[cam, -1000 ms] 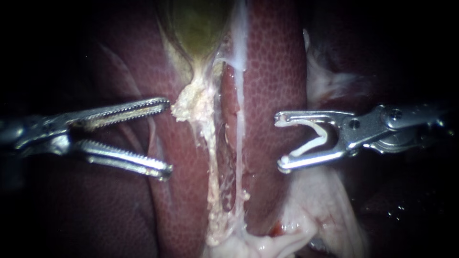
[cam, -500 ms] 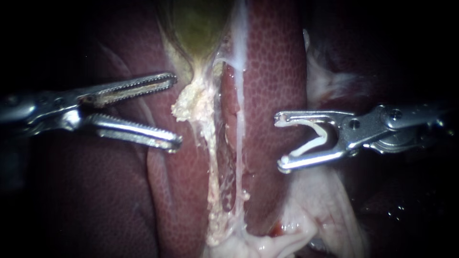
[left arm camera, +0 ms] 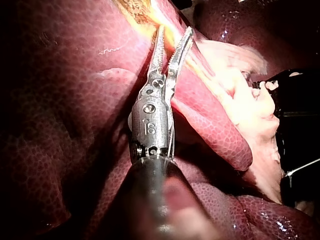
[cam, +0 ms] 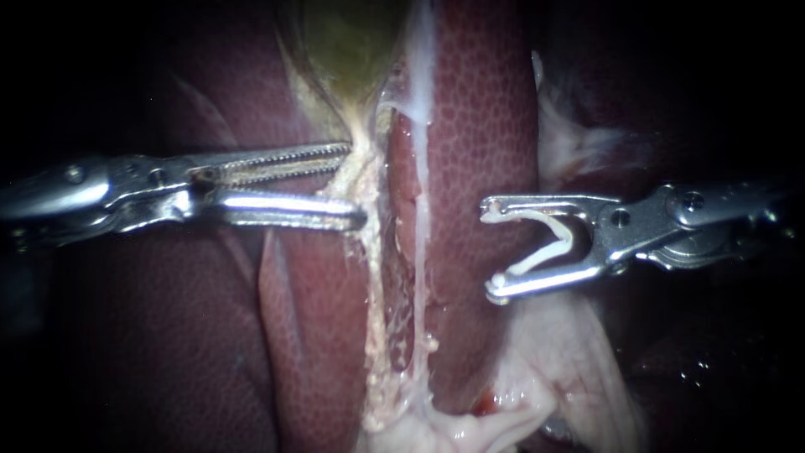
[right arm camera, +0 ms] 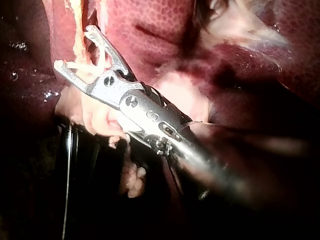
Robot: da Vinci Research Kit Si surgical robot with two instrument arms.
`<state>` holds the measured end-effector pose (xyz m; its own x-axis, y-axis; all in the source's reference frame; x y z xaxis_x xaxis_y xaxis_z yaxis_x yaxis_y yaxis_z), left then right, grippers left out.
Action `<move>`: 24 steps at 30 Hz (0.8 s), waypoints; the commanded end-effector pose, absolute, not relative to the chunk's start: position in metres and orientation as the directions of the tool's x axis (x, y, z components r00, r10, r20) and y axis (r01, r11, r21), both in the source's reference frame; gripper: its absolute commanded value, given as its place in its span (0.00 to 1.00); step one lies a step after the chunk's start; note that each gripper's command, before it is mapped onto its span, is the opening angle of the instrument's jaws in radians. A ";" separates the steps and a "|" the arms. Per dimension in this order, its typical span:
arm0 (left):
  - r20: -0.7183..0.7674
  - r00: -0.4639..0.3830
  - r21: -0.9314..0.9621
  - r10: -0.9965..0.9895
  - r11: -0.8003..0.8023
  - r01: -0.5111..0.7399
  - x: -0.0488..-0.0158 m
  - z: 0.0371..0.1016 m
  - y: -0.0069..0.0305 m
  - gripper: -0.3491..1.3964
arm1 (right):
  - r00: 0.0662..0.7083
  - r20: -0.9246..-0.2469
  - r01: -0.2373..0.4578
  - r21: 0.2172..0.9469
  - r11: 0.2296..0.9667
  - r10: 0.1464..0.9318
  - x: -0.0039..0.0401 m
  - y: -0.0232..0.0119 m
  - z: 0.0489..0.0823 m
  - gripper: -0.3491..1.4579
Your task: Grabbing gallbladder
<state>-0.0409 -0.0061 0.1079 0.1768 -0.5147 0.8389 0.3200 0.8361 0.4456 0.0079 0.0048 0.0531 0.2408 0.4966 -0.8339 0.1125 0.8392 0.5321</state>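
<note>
Jaws of left instrument (cam: pixel 354 186) still open about pale narrow end of gallbladder (cam: pixel 348 42); green body of gallbladder just beyond its upper jaw; pale strand trailing away past its lower jaw; liver (cam: pixel 478 109), dark red, beneath and between both tools; right instrument (cam: pixel 490 250) well apart from left one, tips facing it, over liver; its jaws spread wide, both bearing on white clip (cam: pixel 568 242) seated between them, clip's legs open.
</note>
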 end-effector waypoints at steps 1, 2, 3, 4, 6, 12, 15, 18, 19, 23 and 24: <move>0.838 0.183 0.446 -0.515 0.837 0.317 -0.0408 0.1081 -0.0062 0.00 | 0.241 -0.834 0.113 0.532 0.839 0.496 0.0079 0.0048 0.0530 0.51; 0.835 0.191 0.446 -0.516 0.838 0.316 -0.0406 0.1081 -0.0062 0.00 | 0.241 -0.834 0.113 0.532 0.839 0.496 0.0079 0.0048 0.0530 0.51; 0.833 0.197 0.445 -0.517 0.837 0.317 -0.0405 0.1081 -0.0062 0.00 | 0.241 -0.834 0.113 0.532 0.839 0.496 0.0079 0.0048 0.0530 0.51; 0.831 0.202 0.445 -0.518 0.838 0.317 -0.0404 0.1082 -0.0062 0.00 | 0.241 -0.834 0.113 0.532 0.839 0.496 0.0079 0.0048 0.0530 0.51; 0.827 0.214 0.443 -0.520 0.837 0.321 -0.0403 0.1082 -0.0062 0.00 | 0.241 -0.834 0.113 0.532 0.839 0.496 0.0079 0.0048 0.0530 0.51; 0.826 0.217 0.443 -0.521 0.836 0.324 -0.0399 0.1079 -0.0063 0.00 | 0.241 -0.834 0.113 0.532 0.839 0.496 0.0079 0.0048 0.0530 0.51; 0.824 0.216 0.445 -0.524 0.835 0.325 -0.0395 0.1071 -0.0062 0.00 | 0.241 -0.834 0.113 0.532 0.839 0.496 0.0079 0.0048 0.0530 0.51; 0.818 0.214 0.453 -0.533 0.828 0.331 -0.0386 0.1061 -0.0057 0.00 | 0.241 -0.834 0.113 0.532 0.839 0.496 0.0079 0.0048 0.0530 0.51; 0.816 0.216 0.454 -0.537 0.825 0.336 -0.0382 0.1056 -0.0054 0.00 | 0.241 -0.834 0.113 0.532 0.839 0.496 0.0079 0.0048 0.0530 0.51; 0.817 0.190 0.462 -0.544 0.816 0.348 -0.0369 0.1036 -0.0043 0.00 | 0.241 -0.834 0.113 0.532 0.839 0.496 0.0078 0.0048 0.0530 0.51; 0.817 0.183 0.465 -0.546 0.814 0.349 -0.0366 0.1031 -0.0041 0.00 | 0.241 -0.834 0.113 0.532 0.839 0.496 0.0078 0.0048 0.0530 0.51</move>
<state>-0.0363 -0.0037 0.1025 0.1790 -0.5490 0.8164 0.3557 0.8098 0.4665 0.0078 0.0048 0.0529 0.2408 0.4965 -0.8340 0.1132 0.8390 0.5322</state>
